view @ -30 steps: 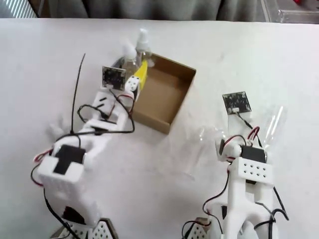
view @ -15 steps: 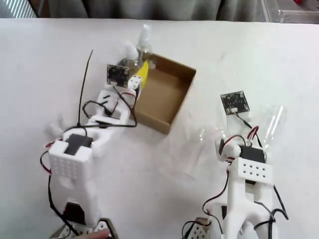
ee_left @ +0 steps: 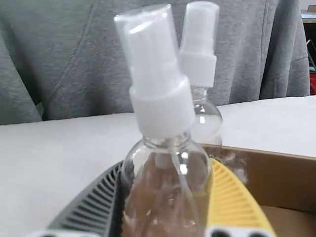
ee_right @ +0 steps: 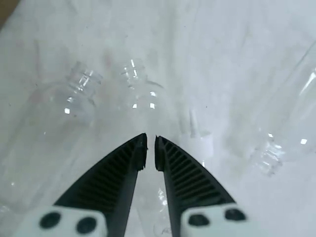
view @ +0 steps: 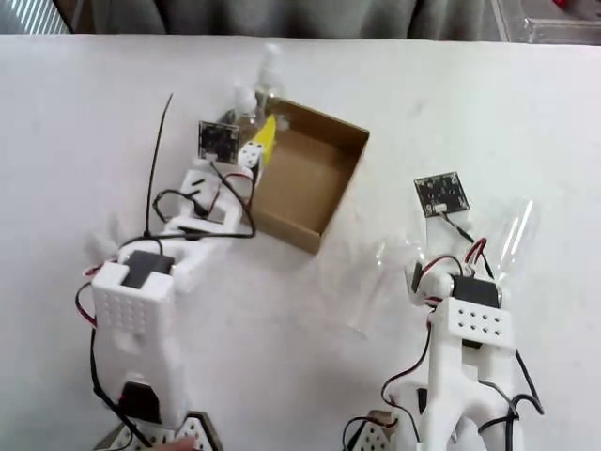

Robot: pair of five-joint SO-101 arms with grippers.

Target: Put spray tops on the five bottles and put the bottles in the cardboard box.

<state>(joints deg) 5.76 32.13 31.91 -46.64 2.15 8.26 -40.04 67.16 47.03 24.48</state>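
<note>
Left hand (ee_left: 165, 202) grips a capped bottle (ee_left: 160, 123) by the box (view: 315, 169); nothing boxed yet. Right hand (ee_right: 150, 145) clenched empty above uncapped bottles (ee_right: 81, 81)

White table (view: 470, 103): cardboard box (view: 308, 180), uncapped clear bottles (ee_right: 80, 84), loose spray top (ee_right: 198, 139).

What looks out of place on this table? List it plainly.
Three uncapped bottles lie tipped on their sides near the right gripper, with a loose spray top lying among them. The cardboard box sits askew to the table's edge. No spill or damage shows.
</note>
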